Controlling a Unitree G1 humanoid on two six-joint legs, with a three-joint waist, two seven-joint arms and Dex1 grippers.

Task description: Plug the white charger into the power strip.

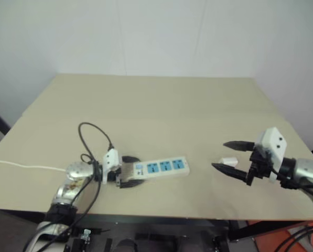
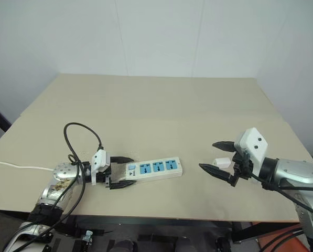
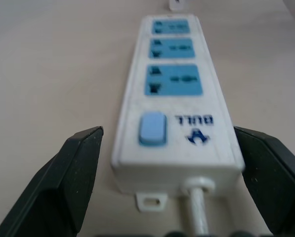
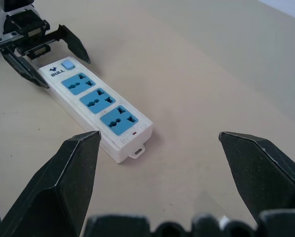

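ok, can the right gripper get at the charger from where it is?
Probably yes. The right gripper is open and the white charger lies on the table below its fingers, nothing in the way. It likely just needs to drop and close.

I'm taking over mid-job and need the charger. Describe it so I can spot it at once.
On the tan table, look to the robot's right, away from the power strip. The charger lies there beside the open right gripper. It is a small plain white block, far shorter than the strip, with no blue sockets or cord.
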